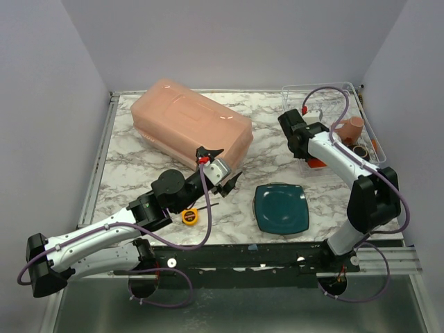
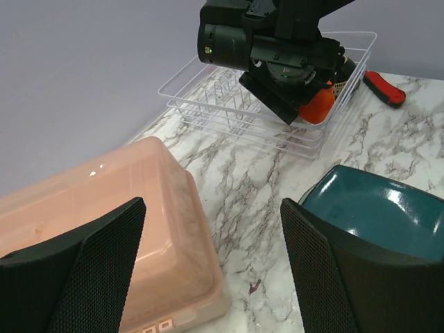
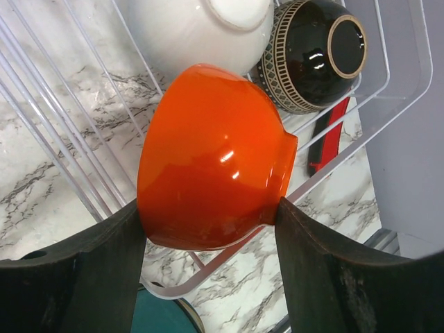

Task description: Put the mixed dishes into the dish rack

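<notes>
In the right wrist view, the right gripper (image 3: 208, 207) clasps a glossy orange bowl (image 3: 211, 156), one matte black finger (image 3: 76, 277) pressed against each side of its rounded wall. The bowl lies tilted in the thin white wire dish rack (image 3: 55, 132). Above it at the top of the frame are a smooth white bowl (image 3: 201, 28) and a shiny dark bowl (image 3: 316, 55) with a tan patterned band. A red-handled tool (image 3: 329, 135) lies just outside the wires.

In the overhead view, the rack sits at the upper right of the marble-patterned table (image 1: 135, 163), with a pinkish mug (image 1: 354, 128) inside. A square teal plate (image 1: 281, 208) lies flat at lower centre. The left gripper (image 2: 213, 208) hangs with its textured fingers spread wide and holding nothing, between a translucent pink plastic tub (image 2: 104, 229) and the plate.
</notes>
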